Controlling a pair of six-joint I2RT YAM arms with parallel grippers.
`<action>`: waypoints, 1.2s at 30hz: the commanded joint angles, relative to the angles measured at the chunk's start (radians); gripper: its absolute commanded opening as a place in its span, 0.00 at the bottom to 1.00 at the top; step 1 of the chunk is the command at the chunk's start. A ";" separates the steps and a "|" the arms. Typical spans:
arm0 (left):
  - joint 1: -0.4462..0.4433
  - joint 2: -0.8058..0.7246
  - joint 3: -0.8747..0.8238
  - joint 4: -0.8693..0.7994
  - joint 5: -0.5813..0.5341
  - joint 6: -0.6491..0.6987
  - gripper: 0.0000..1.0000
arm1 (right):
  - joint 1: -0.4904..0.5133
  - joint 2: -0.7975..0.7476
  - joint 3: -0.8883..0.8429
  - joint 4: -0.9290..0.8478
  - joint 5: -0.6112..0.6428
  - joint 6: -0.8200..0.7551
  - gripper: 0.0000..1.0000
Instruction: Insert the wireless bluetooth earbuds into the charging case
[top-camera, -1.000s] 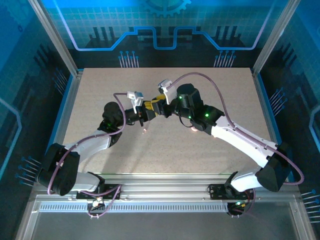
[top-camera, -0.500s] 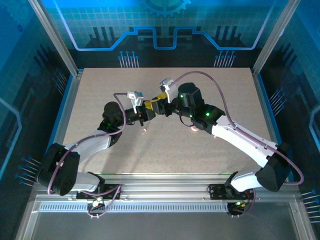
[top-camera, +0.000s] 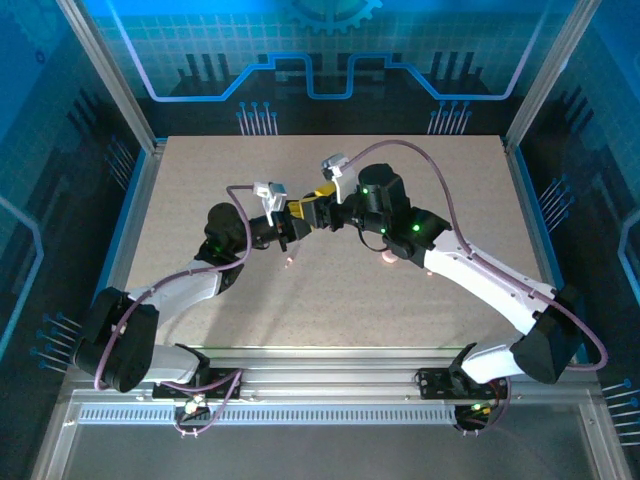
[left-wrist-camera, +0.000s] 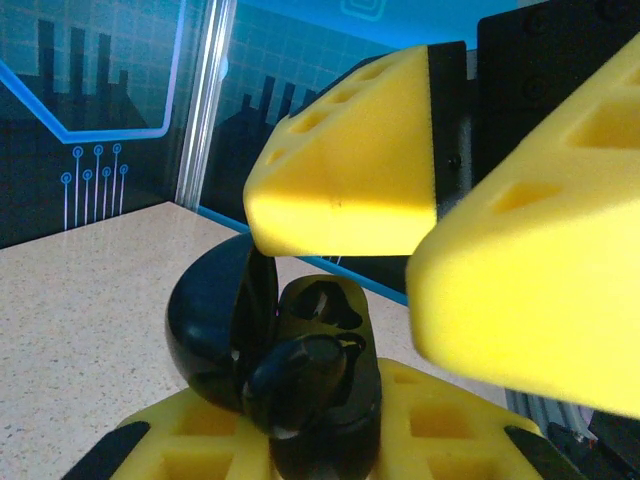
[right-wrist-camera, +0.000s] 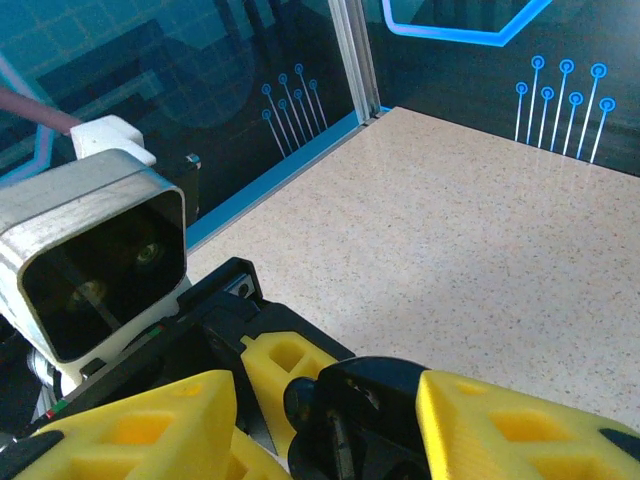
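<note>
In the left wrist view a black charging case (left-wrist-camera: 335, 410) stands with its lid (left-wrist-camera: 210, 320) swung open. My left gripper (left-wrist-camera: 320, 455) is shut on its base. One black earbud (left-wrist-camera: 295, 375) rests tilted in the nearer socket, partly seated. The socket behind it (left-wrist-camera: 322, 300) is empty. My right gripper's yellow fingers (left-wrist-camera: 350, 160) hang apart just above the case, clear of the earbud. In the right wrist view my right gripper (right-wrist-camera: 325, 405) is open, straddling the case (right-wrist-camera: 385, 395). From above, the two grippers meet at table centre, left (top-camera: 290, 225) and right (top-camera: 317, 205).
The left wrist's camera housing (right-wrist-camera: 95, 255) sits close beside my right fingers. A small pale pink spot (top-camera: 385, 257) lies on the speckled table (top-camera: 200, 180) under the right forearm, and another (top-camera: 290, 260) below the left gripper. Metal posts and blue panels wall the table.
My right gripper's jaws have spread wider and its wrist has drifted slightly up. The left arm holds still with the case.
</note>
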 joint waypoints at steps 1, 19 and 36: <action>-0.011 -0.035 0.031 0.005 0.021 0.037 0.21 | -0.028 -0.022 -0.005 0.049 0.011 0.023 0.55; -0.011 -0.053 0.042 -0.098 0.023 0.157 0.21 | -0.073 -0.089 -0.018 0.065 -0.073 0.118 0.55; -0.012 -0.009 0.043 -0.186 0.003 0.197 0.20 | -0.083 -0.100 -0.055 -0.052 -0.092 0.091 0.50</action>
